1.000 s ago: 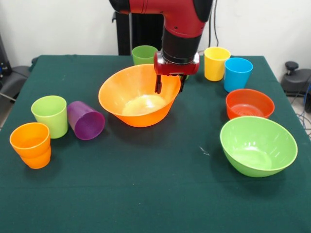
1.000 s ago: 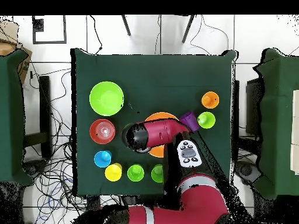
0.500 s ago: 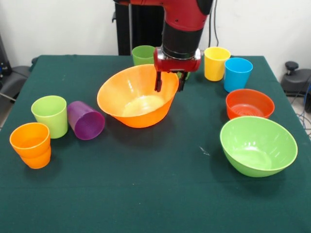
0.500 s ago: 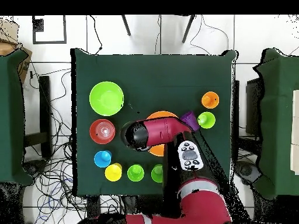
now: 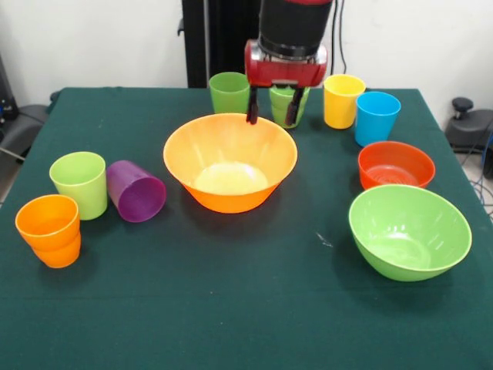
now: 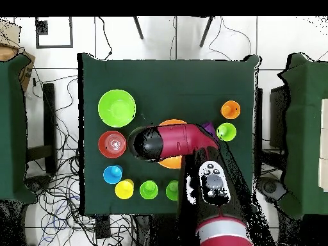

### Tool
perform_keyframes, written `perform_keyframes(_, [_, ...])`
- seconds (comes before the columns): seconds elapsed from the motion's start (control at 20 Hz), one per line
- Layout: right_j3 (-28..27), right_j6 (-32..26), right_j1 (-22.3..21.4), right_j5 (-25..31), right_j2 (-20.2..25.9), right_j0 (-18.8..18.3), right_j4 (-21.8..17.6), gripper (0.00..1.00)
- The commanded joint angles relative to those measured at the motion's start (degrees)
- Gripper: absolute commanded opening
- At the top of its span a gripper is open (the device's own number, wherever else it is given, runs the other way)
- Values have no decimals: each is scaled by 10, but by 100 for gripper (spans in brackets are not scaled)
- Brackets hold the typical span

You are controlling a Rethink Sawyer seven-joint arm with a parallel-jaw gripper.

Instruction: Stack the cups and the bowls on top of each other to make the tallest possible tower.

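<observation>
The claw (image 5: 273, 117) hangs empty, prongs apart, just above the far rim of the large glossy orange plastic bowl (image 5: 229, 163), which sits level mid-counter (image 5: 231, 308). The big lime-green bowl (image 5: 409, 231) and small red-orange bowl (image 5: 396, 164) rest apart, nothing stacked.

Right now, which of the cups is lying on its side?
The purple cup, beside the lime cup at the table's left in the front view; every other cup stands upright.
</observation>
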Motion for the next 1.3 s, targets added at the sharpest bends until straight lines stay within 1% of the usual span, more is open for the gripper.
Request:
perform_keyframes(0.05, [17,-4,-38,97,42,16,24,100])
perform_keyframes(0.2, [7,-3,-43,118,43,23,27,100])
perform_keyframes(0.3, [-2,0,-36,120,45,24,30,100])
perform_keyframes(0.4, [-13,2,-21,114,49,23,32,100])
perform_keyframes(0.5, [-17,4,-15,110,50,25,35,100])
perform_keyframes(0.55, [-23,7,-11,113,48,28,36,100])
perform_keyframes(0.7, [-52,21,19,108,42,40,31,100])
perform_keyframes(0.85, [-66,35,40,92,37,49,30,100])
perform_keyframes(1.2, [-44,19,26,87,40,42,37,100])
perform_keyframes(1.3, [-35,3,20,95,49,36,39,100])
